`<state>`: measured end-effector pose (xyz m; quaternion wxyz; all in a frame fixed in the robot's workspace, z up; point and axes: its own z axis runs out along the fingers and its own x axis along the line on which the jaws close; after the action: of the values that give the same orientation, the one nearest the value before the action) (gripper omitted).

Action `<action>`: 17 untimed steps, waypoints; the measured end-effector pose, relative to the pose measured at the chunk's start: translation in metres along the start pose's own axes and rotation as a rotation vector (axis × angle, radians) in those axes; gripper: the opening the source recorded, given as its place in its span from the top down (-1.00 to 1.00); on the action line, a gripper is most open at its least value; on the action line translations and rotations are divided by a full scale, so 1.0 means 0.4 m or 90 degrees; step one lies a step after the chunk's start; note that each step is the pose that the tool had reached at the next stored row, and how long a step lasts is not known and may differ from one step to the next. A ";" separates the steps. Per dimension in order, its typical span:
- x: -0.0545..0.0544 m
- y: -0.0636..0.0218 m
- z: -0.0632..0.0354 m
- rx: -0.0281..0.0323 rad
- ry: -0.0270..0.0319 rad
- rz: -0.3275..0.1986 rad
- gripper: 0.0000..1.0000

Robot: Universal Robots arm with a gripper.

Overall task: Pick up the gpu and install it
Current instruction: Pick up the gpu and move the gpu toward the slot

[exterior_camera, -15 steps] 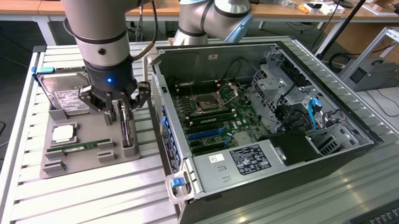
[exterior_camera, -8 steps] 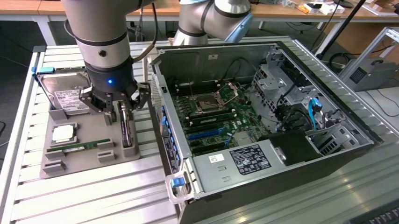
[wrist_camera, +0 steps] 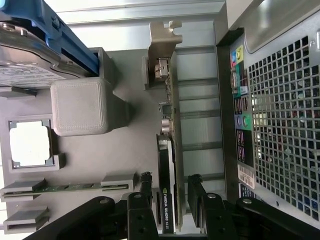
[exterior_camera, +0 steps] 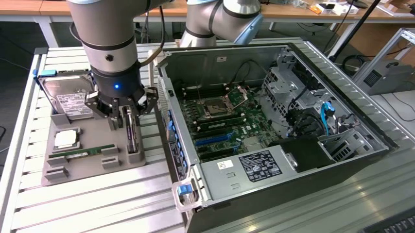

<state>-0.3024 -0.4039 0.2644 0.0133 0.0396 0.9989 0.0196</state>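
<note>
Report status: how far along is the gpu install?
Done: the pincer is positioned over the gpu, open jaws straddling it. In hand: nothing; the gpu stands on edge in the gray tray. Left: grip, lift, and seating in the open case.

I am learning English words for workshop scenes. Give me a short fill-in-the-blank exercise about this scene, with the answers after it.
1. The end effector has ____ jaws that straddle the gpu.
2. The gpu stands on edge in a tray whose colour is ____.
3. The computer case is toward the exterior view's ____ of the tray.
4. The hard drive carries a ____ plastic rail.

Missing words: open; grey; right; blue.
</note>
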 end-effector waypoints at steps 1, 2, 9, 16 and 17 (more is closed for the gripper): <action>0.000 0.000 0.000 0.0000 0.0000 0.000 0.15; 0.000 0.000 0.000 -0.0001 -0.0001 0.000 0.15; 0.001 -0.001 0.024 0.0000 -0.0001 0.000 0.15; 0.001 0.000 0.032 -0.0001 -0.0001 0.000 0.15; 0.001 0.000 0.036 0.0000 -0.0001 0.000 0.15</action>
<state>-0.3025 -0.4032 0.2499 0.0134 0.0399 0.9989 0.0197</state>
